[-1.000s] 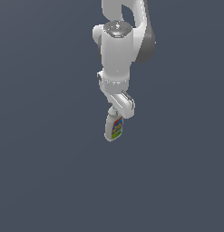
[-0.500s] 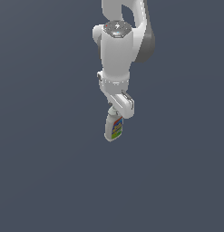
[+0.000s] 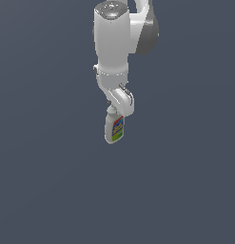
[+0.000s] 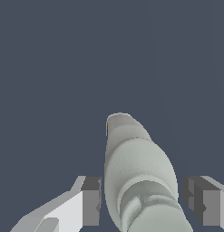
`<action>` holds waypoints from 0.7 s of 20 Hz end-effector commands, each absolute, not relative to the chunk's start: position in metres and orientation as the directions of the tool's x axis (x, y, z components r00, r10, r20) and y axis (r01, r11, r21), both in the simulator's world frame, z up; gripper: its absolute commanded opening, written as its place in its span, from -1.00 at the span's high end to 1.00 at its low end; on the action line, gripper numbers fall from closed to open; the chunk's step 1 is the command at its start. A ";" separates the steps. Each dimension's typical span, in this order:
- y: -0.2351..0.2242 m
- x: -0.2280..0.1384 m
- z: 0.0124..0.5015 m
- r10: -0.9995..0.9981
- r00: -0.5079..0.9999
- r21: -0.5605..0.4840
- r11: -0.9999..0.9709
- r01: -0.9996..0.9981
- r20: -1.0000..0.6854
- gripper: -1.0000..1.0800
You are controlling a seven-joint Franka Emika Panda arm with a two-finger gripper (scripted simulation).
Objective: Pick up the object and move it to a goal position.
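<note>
The gripper [image 4: 141, 201] had the bottle [image 3: 114, 128] sitting between its two fingers [image 4: 90, 201], but honestly I couldn't tell whether it was actually clamped on it. In the wrist view there was a visible sliver of background between each finger pad and the bottle's sides, so no clear contact on either side. In the exterior view the fingers were hidden behind the hand, so no help there.

The bottle was right under the arm [image 3: 113, 43], at about 6 o'clock from the wrist, neck up against the hand and the fat base pointing down. It hung close to upright, maybe a touch tilted. White plastic body, label with red, blue, yellow and green bands facing the exterior camera. Cap and neck mostly tucked behind the hand, so I couldn't see whether anything was in it.

All around was flat dark grey-blue, bottle roughly mid-picture, a bit above centre
</note>
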State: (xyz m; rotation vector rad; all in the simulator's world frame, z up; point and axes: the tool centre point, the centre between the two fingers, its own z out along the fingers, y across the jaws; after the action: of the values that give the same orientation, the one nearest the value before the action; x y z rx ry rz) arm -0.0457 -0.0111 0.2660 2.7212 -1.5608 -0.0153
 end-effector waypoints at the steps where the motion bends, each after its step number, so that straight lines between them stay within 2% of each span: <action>1: -0.023 -0.046 0.290 -0.864 0.504 -0.003 -0.504 -0.864 0.000 1.00; 14: -0.105 -0.063 0.416 -0.864 0.504 -0.002 -0.504 -0.864 -0.001 1.00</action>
State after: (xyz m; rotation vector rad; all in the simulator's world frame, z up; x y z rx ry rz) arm -0.0618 -0.0944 0.3949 2.7226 -1.5634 -0.0158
